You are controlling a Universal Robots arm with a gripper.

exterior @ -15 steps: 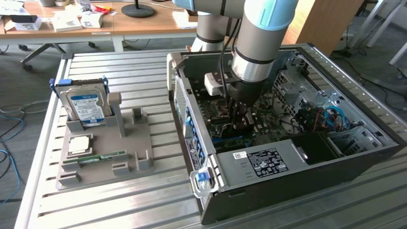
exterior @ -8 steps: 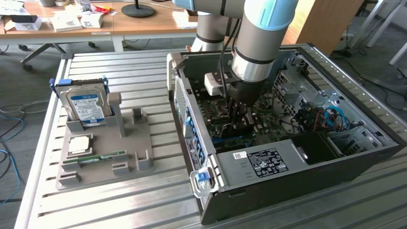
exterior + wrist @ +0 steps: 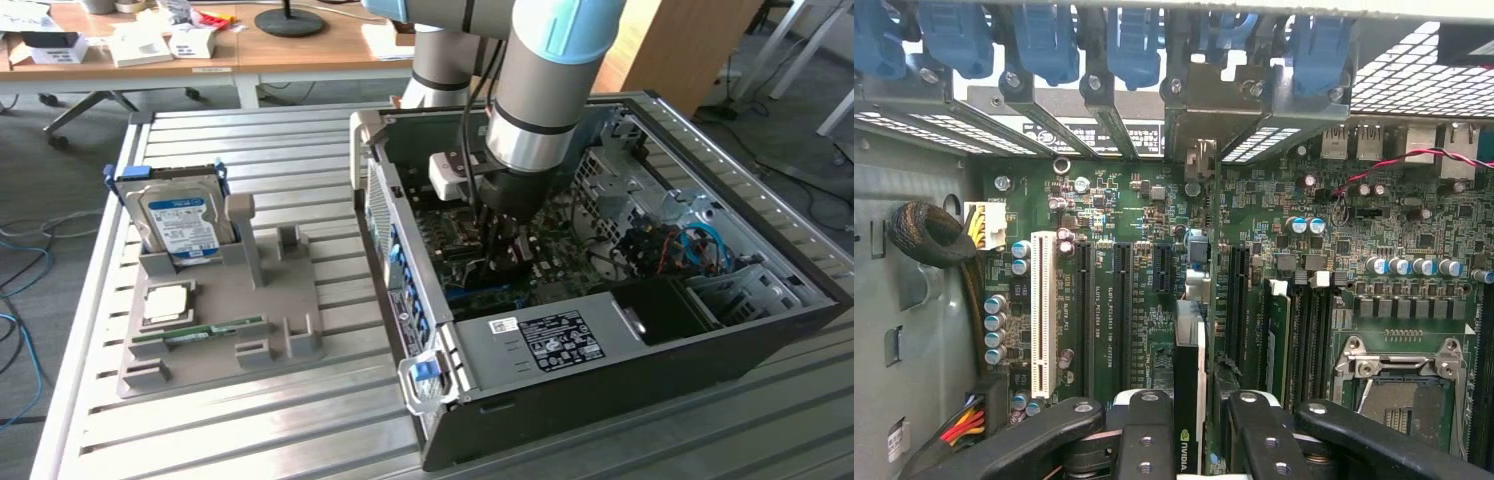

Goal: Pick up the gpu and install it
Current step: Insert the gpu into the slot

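Inside the open computer case (image 3: 747,290), the claw (image 3: 1189,420) is seen closed on the gpu (image 3: 1191,330), which is held on edge, upright above the motherboard (image 3: 1324,240) and in line with a dark expansion slot (image 3: 1165,268). On the desk (image 3: 240,420), a hard drive (image 3: 183,222) is seen standing in a gray holder (image 3: 254,300).

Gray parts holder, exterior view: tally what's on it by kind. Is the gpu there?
Hard drive: 1
Square processor chip: 1
Memory stick: 1
Total: 3
The gpu: 0 on the holder; the gripper holds it inside the computer case.
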